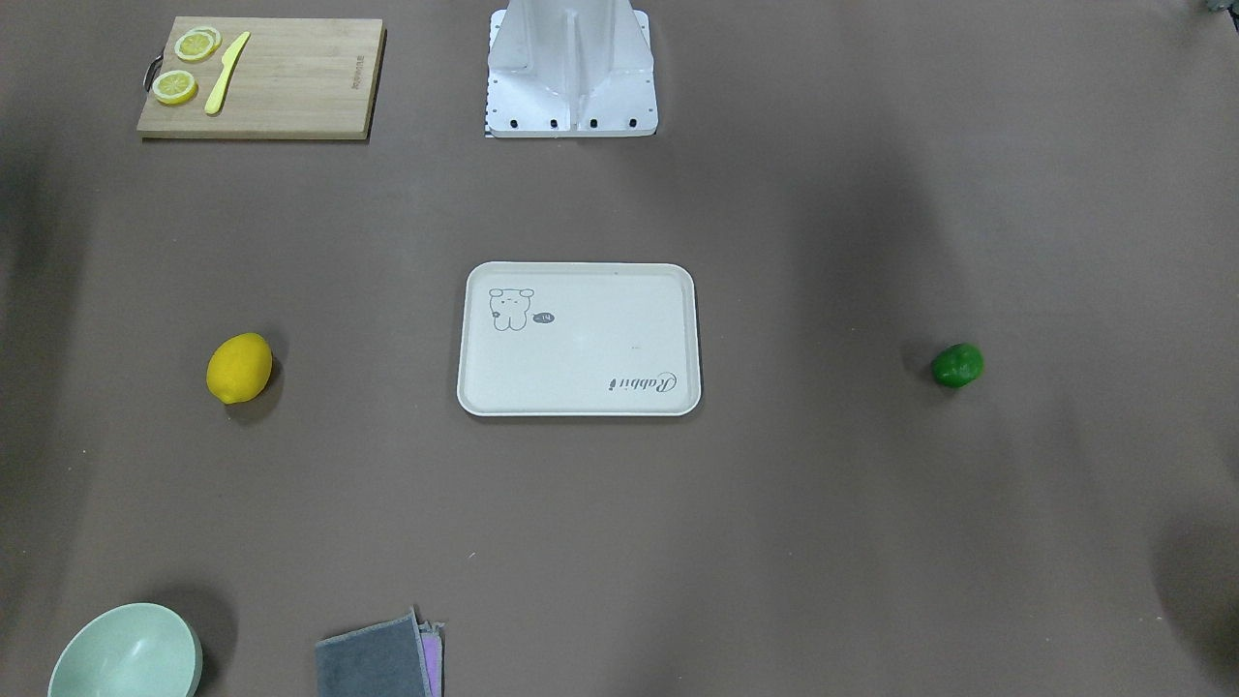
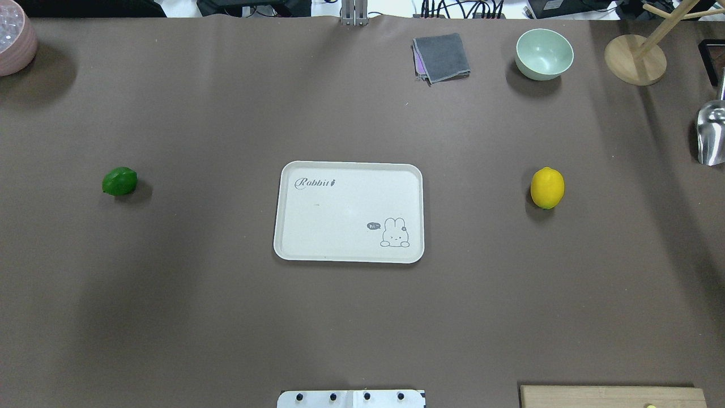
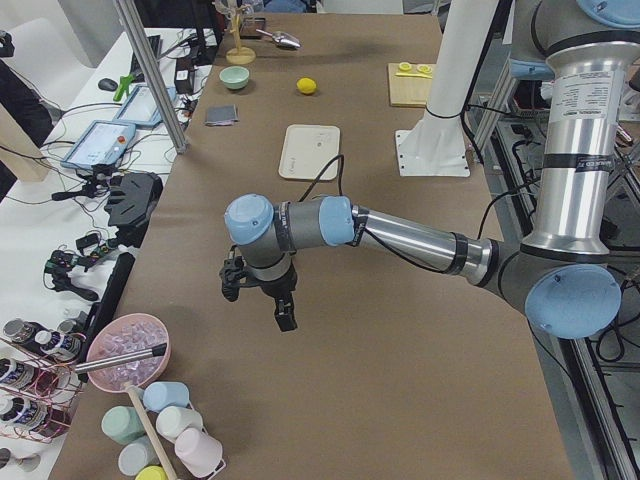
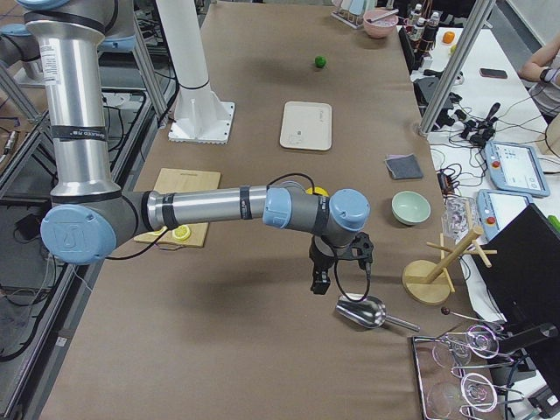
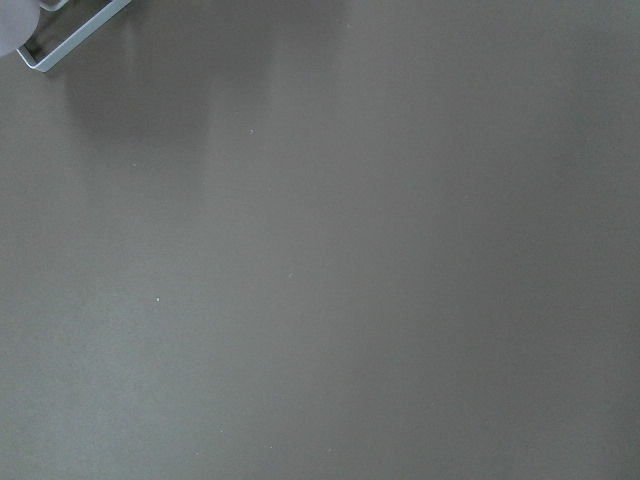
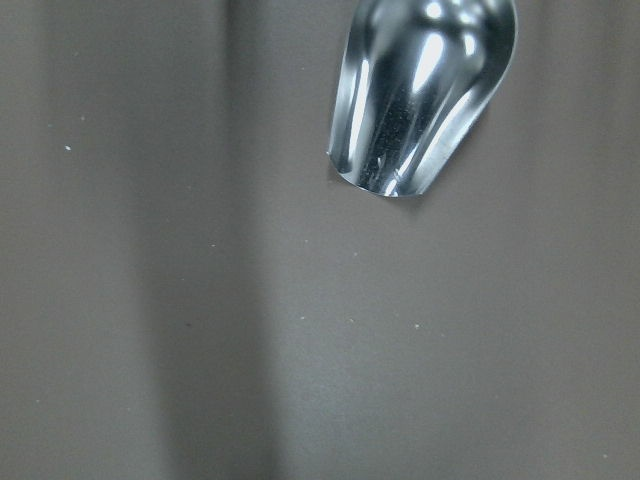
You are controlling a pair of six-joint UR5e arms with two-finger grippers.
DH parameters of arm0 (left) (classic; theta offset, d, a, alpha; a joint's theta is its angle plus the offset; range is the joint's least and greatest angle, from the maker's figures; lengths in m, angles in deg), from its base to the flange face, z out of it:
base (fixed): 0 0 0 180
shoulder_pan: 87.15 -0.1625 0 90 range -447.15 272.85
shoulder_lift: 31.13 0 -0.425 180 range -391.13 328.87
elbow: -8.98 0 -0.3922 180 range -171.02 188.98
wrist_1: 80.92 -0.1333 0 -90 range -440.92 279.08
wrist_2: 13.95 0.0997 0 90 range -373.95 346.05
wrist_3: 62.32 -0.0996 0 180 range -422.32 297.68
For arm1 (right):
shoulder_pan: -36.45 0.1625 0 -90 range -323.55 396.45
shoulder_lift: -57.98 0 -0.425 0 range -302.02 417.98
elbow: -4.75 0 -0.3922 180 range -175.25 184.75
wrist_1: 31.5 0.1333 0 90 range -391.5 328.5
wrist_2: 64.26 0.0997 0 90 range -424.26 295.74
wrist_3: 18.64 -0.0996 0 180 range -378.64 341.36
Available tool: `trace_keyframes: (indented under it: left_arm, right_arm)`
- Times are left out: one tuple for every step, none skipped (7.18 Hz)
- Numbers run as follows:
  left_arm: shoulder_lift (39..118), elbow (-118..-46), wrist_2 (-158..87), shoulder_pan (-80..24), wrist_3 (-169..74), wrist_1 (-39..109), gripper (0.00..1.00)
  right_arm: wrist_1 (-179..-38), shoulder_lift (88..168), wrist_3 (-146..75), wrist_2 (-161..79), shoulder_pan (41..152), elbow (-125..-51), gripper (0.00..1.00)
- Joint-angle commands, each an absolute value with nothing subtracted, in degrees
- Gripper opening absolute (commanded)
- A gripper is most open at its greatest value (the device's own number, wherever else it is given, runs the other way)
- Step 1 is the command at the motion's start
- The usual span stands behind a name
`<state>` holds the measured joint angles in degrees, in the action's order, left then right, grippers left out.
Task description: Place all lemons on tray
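Observation:
The off-white tray (image 1: 579,378) lies at the table's middle, nothing on it; it also shows in the overhead view (image 2: 340,192). The yellow lemon (image 2: 547,187) lies on the table to the tray's right in the overhead view, the green lemon (image 2: 119,181) to its left. Both are well apart from the tray. My left gripper (image 3: 258,303) hangs over bare table at my left end. My right gripper (image 4: 337,278) hangs at my right end, high above the table, beside a metal scoop (image 4: 360,311). Both grippers show only in the side views, and both are open.
A bamboo cutting board (image 1: 290,87) with lemon slices and a yellow knife sits near my base. A green bowl (image 2: 544,54), a grey cloth (image 2: 442,56) and a wooden rack (image 2: 634,59) stand at the far right. A pink bowl (image 2: 14,39) stands far left.

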<state>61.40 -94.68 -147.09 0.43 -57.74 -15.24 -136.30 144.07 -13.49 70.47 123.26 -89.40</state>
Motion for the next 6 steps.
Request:
trace_keyframes:
  left_arm:
    - [62.5,-97.4,-147.9,-5.6,-49.9,-14.9,0.98]
    - [63.2,-97.5,-150.5,-9.1,-45.6,-14.0,0.98]
    - [64.7,-97.2,-150.5,-13.5,-38.8,-10.7,0.98]
    - [66.1,-95.7,-150.5,-17.3,-33.5,-7.0,0.98]
    - [69.0,-92.6,-150.5,-19.2,-29.7,-4.0,0.98]
    - [70.9,-89.8,-150.2,-22.2,-26.5,-2.2,0.98]
  right_arm:
    - [-136.3,142.8,-18.5,72.7,119.6,-91.6,1.00]
    - [-136.1,142.6,-22.9,72.7,117.1,-93.5,1.00]
    - [-133.1,142.1,-26.3,72.8,115.3,-93.7,1.00]
    - [-129.4,142.0,-30.3,73.3,113.5,-93.7,1.00]
    - [-126.3,142.0,-34.4,73.5,111.5,-93.7,1.00]
    - [-124.1,141.8,-37.3,73.5,109.9,-93.7,1.00]
